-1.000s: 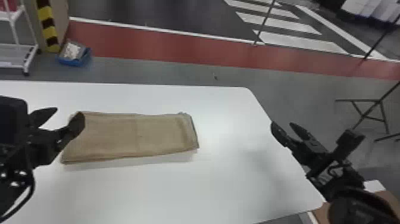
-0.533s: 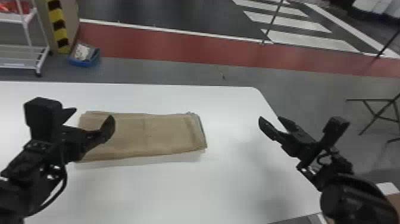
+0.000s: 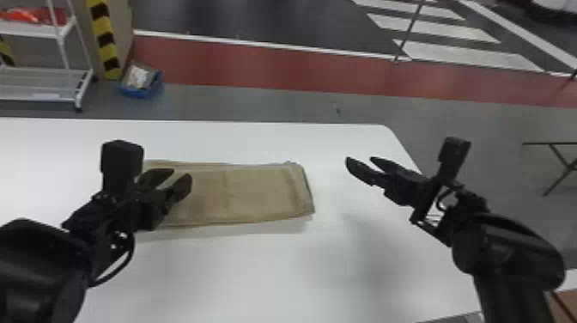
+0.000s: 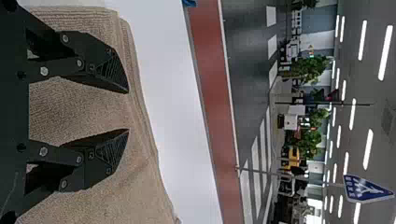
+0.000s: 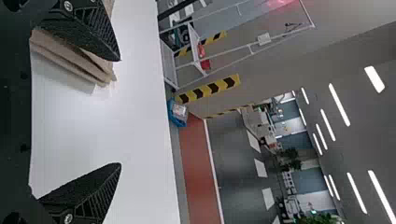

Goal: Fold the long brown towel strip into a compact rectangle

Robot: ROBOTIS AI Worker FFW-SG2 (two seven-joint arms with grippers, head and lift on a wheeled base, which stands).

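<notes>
The brown towel (image 3: 257, 193) lies folded flat in layers on the white table, its long side running left to right. Over its left part, in the head view, is my left gripper (image 3: 171, 182), open and holding nothing. In the left wrist view the left gripper (image 4: 128, 111) has its fingers spread above the towel (image 4: 79, 109). My right gripper (image 3: 359, 165) stands open to the right of the towel, apart from it. The right wrist view shows the right gripper (image 5: 120, 112) with widely parted fingers and the layered end of the towel (image 5: 70, 53) beyond.
The white table (image 3: 257, 275) extends around the towel, with its far edge behind and its right edge under the right arm. On the floor beyond stand a white rack (image 3: 43, 86) and a blue bin (image 3: 141, 81). A folding stand's legs (image 3: 558, 172) are at the right.
The left arm has moved right, over the towel's left part. The right gripper has shifted well to the left. The head view has shifted slightly, and the towel looks unchanged.
</notes>
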